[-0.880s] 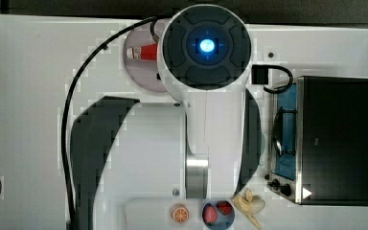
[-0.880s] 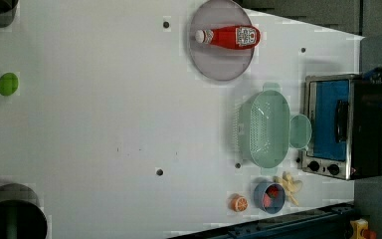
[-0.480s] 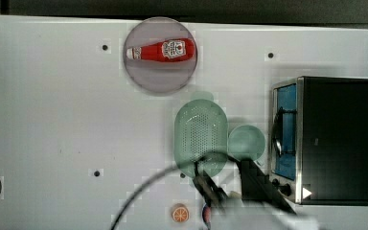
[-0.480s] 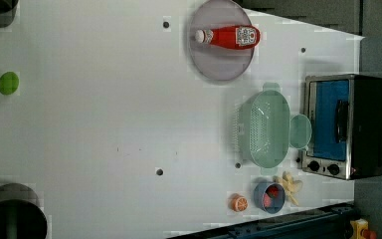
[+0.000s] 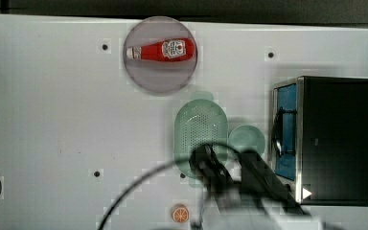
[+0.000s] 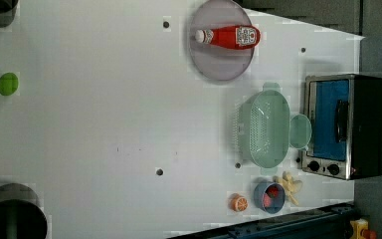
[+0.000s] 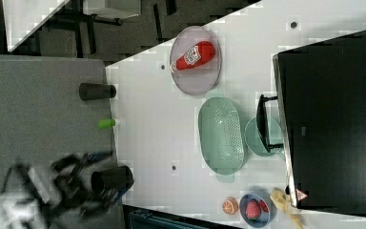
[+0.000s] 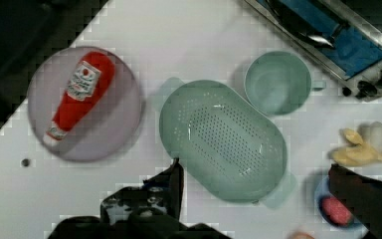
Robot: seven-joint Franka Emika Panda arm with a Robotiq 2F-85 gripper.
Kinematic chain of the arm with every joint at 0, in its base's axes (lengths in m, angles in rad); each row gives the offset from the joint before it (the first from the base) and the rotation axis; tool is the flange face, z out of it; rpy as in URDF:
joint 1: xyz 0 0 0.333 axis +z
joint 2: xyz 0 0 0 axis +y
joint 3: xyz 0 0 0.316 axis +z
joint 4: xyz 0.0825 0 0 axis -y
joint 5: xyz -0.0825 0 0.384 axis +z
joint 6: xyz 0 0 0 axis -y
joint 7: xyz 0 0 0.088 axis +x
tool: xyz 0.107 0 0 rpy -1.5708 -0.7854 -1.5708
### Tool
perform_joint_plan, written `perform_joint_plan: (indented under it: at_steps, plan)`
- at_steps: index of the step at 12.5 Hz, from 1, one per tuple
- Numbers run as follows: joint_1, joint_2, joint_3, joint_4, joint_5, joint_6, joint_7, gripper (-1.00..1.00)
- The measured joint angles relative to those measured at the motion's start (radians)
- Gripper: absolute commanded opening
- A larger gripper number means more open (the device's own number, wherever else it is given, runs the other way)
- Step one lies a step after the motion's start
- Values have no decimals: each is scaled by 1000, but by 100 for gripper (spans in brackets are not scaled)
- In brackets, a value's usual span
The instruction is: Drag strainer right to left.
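Gripper (image 8: 253, 184) was spread wide, empty, above strainer (image 8: 223, 141). Strainer sat just beside cup (image 8: 277, 82), w/ toaster oven (image 5: 335, 139) past cup. Recommended: I lower one finger (image 8: 171, 181) inside strainer rim, keep low, pull steadily away from oven w/o tipping.

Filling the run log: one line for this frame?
phase: approach | gripper: open, above strainer, nothing held | strainer: on table beside cup, by oven, not yet dragged
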Motion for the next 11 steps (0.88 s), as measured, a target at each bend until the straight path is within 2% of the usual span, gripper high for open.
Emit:
perform_joint_plan:
  at_steps: [3,6,11]
  plan:
    - [38,245,-15,-74,39,174,87,100]
    - [26,477,18,-135,23,278,236,100]
    - [37,732,25,-156,22,583,446,100]
